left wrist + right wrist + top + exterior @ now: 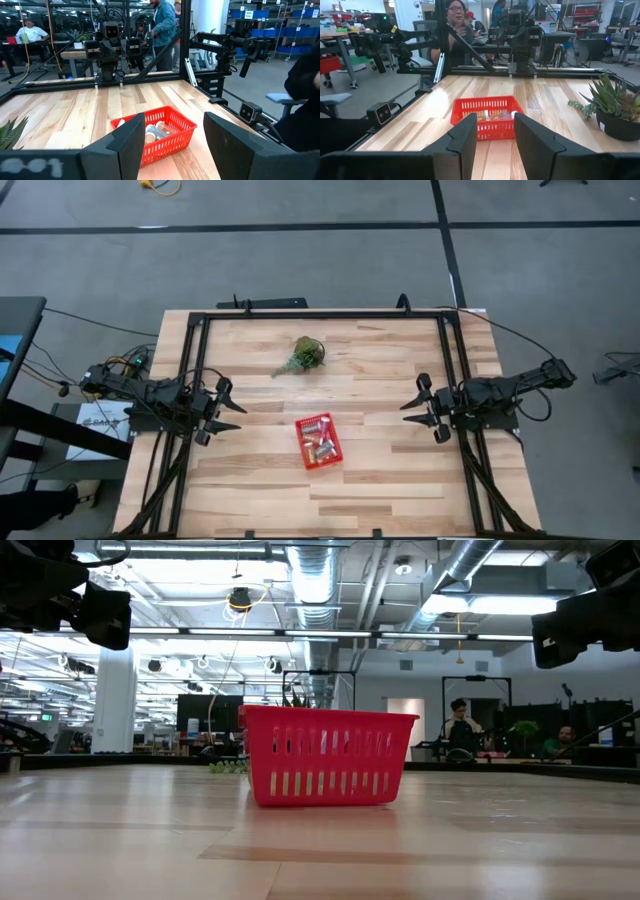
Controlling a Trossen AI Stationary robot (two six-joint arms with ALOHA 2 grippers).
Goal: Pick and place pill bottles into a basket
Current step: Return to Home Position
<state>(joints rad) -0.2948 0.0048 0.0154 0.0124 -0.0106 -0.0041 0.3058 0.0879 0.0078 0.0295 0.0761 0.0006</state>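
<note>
The red basket (319,440) stands on the table near its middle, toward the near edge; it also shows in the low view (325,754). Several pill bottles (320,442) with white caps lie inside it, seen in the left wrist view (156,132) and the right wrist view (493,115). My left gripper (233,408) is open and empty at the table's left side, above the table. My right gripper (411,406) is open and empty at the right side. Both point toward the basket from a distance.
A green plant sprig in a dark pot (305,354) stands on the far half of the table, also in the right wrist view (615,110). A black frame (320,315) runs round the table. People stand and sit beyond the table (454,25).
</note>
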